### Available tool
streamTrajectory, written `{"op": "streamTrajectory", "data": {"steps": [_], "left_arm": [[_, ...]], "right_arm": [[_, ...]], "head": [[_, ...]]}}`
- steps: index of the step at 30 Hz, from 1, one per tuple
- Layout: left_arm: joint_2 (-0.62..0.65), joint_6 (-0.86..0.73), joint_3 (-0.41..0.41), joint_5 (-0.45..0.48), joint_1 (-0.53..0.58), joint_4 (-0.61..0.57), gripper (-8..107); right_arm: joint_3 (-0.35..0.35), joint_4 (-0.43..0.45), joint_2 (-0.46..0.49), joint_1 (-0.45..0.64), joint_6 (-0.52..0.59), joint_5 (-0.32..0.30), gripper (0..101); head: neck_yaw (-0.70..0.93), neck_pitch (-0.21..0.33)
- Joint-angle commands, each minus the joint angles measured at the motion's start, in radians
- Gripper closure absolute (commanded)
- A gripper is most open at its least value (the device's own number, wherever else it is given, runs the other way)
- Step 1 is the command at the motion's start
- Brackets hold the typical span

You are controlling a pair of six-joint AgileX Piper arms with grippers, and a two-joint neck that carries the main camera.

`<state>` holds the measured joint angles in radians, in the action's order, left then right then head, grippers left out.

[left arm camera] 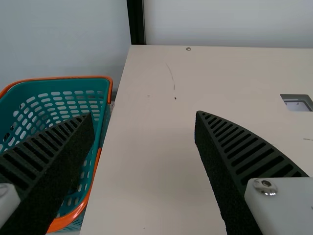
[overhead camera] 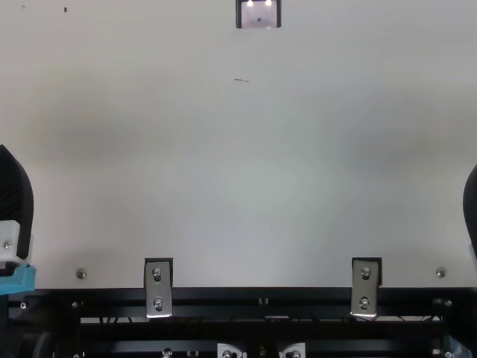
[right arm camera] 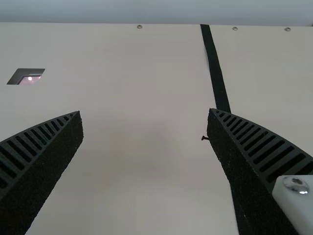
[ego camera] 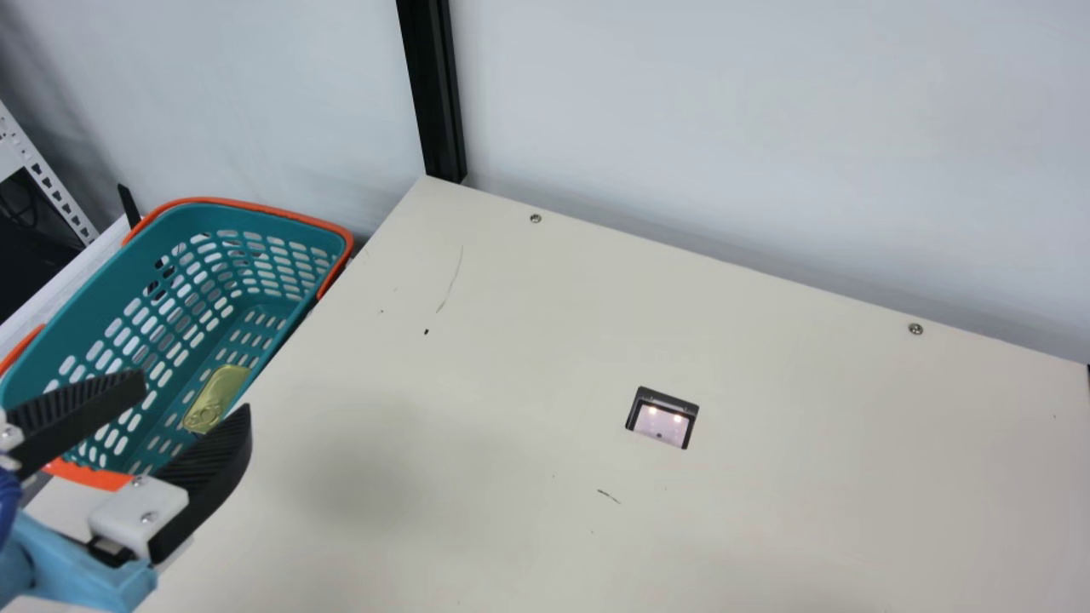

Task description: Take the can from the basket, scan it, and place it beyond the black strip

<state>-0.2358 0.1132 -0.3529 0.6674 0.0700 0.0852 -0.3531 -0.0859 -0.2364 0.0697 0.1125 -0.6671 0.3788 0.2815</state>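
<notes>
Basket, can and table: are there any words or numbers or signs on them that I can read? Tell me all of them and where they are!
There are none that can be read.
Gold can: no letters or numbers to make out; any print would be too small to read.
Basket: none seen.
Scanner window: none seen.
Table: only dark marks and scratches, not writing.
Black strip: none seen.

The flat, gold, round-cornered can [ego camera: 223, 387] lies in the basket [ego camera: 281, 223], its pull-ring lid facing up. The basket, teal and slotted with an orange rim, stands upright and open beside the surface [ego camera: 511, 340]. The dark-framed scanner [ego camera: 662, 424] sits in a cutout, two lights glowing. The narrow black strip [right arm camera: 215, 68] runs along the surface, well apart from the scanner.
</notes>
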Motion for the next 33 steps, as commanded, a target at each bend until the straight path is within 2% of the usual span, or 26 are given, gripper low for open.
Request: {"op": "streamTrajectory", "data": {"steps": [1,22,28,33], "left_arm": [[0.0,0.0,0.0,0.0,0.0,0.0,9],[-0.016,0.015,0.007,-0.013,-0.027,0.023,9],[-0.146,0.089,-0.025,-0.088,-0.138,0.062,9],[-0.324,0.164,-0.109,-0.158,-0.245,0.103,9]], "right_arm": [[0.0,0.0,0.0,0.0,0.0,0.0,0],[0.0,0.0,0.0,0.0,0.0,0.0,0],[0.0,0.0,0.0,0.0,0.0,0.0,0],[0.0,0.0,0.0,0.0,0.0,0.0,0]], "head": [[0.008,0.03],[0.008,0.03],[0.008,0.03],[0.008,0.03]]}}
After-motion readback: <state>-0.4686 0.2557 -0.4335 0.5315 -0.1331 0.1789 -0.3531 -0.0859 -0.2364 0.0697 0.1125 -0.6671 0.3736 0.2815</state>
